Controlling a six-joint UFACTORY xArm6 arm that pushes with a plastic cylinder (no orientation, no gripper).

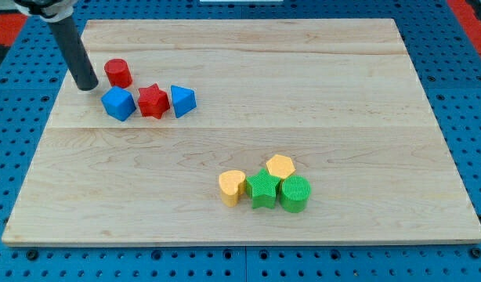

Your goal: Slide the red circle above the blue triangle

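The red circle (118, 73) stands near the board's upper left. The blue triangle (182, 101) lies to its lower right, at the right end of a row with a red star (153, 101) and a blue cube (118, 103). My tip (87, 84) rests on the board just left of the red circle and above-left of the blue cube, a small gap from both.
A cluster sits at the lower middle: a yellow heart (233, 186), a green star (262, 189), a yellow hexagon (280, 166) and a green circle (295, 193). The wooden board (303, 94) lies on a blue pegboard table.
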